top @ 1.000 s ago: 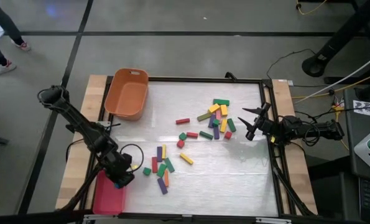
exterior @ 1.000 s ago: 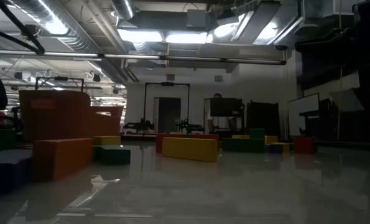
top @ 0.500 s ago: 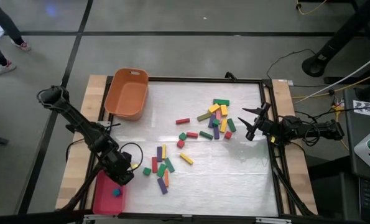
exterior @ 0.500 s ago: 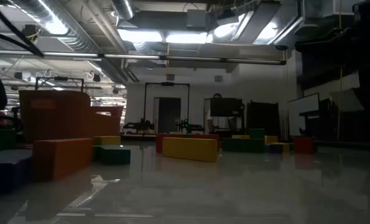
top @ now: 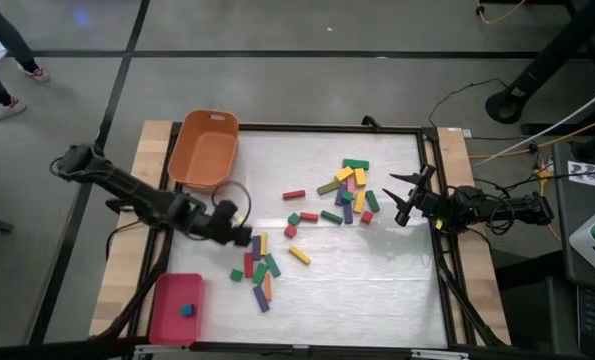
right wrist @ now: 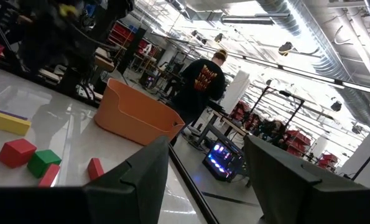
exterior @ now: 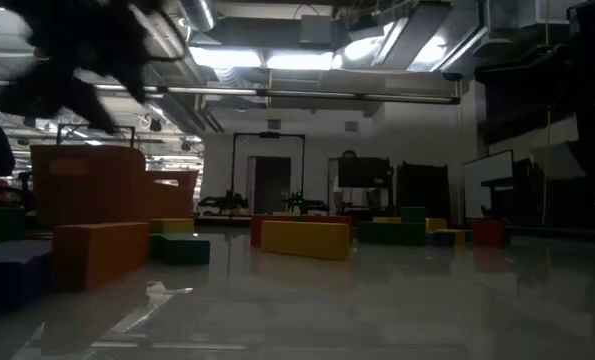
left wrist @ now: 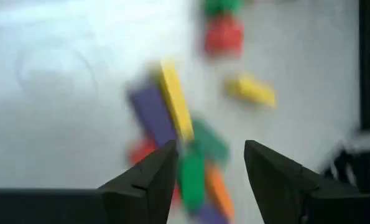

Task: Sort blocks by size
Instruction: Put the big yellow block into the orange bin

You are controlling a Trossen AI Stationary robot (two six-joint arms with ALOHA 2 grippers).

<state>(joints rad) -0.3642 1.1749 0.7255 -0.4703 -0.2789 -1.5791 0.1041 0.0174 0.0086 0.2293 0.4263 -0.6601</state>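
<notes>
Your left pincer (top: 239, 218) has left the flat red tray (top: 163, 318) at the near left corner of the tabletop (top: 377, 280) and now sits over the near cluster of blocks (top: 258, 268), just beside its purple and yellow bars. Its fingers are spread with nothing between them; the left wrist view looks down between them at the purple bar (left wrist: 148, 109), the yellow bar (left wrist: 175, 99) and the green and orange pieces below.

What changed matters: a small blue cube (top: 187, 310) now lies alone in the red tray, where a second ago the pincer was hovering over that tray. So one short piece looks delivered, and the arm has swung back for another. The orange tub (top: 206, 150) at the far left shows no blocks inside.

Most of the sorting remains. The near cluster holds several bars and cubes touching or lying close together, a yellow bar (top: 299, 255) lies apart just to its right, and the second cluster (top: 349, 190) sits further back toward the right side, with a red bar (top: 293, 194) off on its own.

Your right pincer (top: 405, 198) waits at the right edge of the tabletop, fingers apart, holding nothing, near the far cluster.

You will likely need care choosing a piece whose neighbours do not crowd the fingers.
</notes>
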